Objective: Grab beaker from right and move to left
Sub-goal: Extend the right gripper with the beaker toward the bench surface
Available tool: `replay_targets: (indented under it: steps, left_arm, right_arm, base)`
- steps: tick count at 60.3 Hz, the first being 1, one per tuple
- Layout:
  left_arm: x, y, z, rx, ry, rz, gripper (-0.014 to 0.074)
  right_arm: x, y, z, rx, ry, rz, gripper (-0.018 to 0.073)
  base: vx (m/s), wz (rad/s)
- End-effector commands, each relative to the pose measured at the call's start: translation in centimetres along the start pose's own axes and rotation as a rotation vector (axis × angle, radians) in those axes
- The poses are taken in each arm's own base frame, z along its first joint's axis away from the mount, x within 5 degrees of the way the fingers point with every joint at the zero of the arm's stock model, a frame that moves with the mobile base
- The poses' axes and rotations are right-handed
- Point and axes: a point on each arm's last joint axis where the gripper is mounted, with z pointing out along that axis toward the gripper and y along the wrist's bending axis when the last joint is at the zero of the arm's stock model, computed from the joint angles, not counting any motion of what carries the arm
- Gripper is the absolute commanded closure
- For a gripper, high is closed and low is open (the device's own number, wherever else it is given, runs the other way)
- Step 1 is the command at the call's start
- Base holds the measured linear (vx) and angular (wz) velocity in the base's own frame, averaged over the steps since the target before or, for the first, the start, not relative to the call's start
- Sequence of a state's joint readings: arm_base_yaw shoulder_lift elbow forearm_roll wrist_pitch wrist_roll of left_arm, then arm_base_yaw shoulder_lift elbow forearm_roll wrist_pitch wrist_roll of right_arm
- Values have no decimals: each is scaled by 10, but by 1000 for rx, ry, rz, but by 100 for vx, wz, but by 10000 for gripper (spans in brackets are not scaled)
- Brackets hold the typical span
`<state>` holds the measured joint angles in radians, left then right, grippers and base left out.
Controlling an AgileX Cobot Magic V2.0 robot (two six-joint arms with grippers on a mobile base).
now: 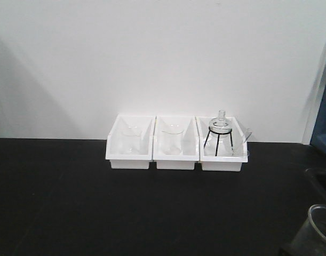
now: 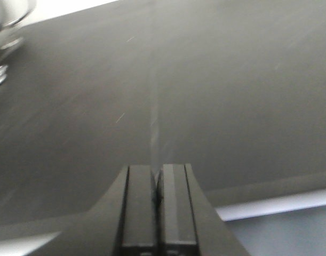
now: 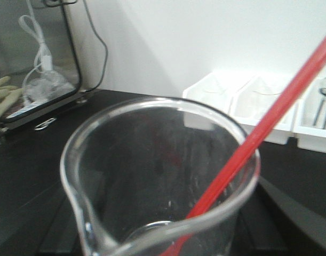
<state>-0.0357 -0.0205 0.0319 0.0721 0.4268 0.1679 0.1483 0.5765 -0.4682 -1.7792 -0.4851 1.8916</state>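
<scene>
Beaker [image 3: 125, 176]: small, clear glass cylinder with a pouring lip and a thin red rod [image 3: 269, 122] leaning across its mouth.
Where it is: at the right end of the flat black bench [image 1: 98, 202], by the near edge. It is well apart from the 3 white plastic bins [image 1: 176, 160] along the back edge. The right wrist camera looks at a slant into its mouth.
Weight: judge it light; it looks empty apart from the rod.
Surface: smooth, hard glass, so expect it to slip under a weak pinch and to crack under a hard one or a knock.
Where to hold: take the straight wall below the rim on 2 opposite sides. Keep off the lip and clear of the rod.
Loose part: the rod only rests inside, so you should keep the glass upright or it may tip out.
Left gripper [image 2: 157, 194]: fingers pressed together with nothing between them, above bare bench.
Right gripper: no finger shows plainly in any view, so you cannot tell whether it is closed on the glass.
Path: the open bench in front of the bins looks free toward the left end.
</scene>
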Motion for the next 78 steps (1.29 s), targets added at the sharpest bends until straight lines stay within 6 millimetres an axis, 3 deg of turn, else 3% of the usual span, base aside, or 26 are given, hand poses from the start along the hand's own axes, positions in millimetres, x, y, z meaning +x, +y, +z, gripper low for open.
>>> replay_targets:
  steps: [1, 29, 78]
  left_arm:
    - [-2, 0, 2, -4, -65, 1, 603]
    - [-2, 0, 2, -4, -65, 1, 603]
    - [-2, 0, 2, -4, -65, 1, 603]
  right_arm:
    - [-9, -1, -2, 30, -26, -42, 562]
    - [-9, -1, -2, 30, -26, -42, 562]
    - [-9, -1, -2, 30, -26, -42, 562]
  base:
    - [21, -35]
    - [13, -22]
    - [7, 2]
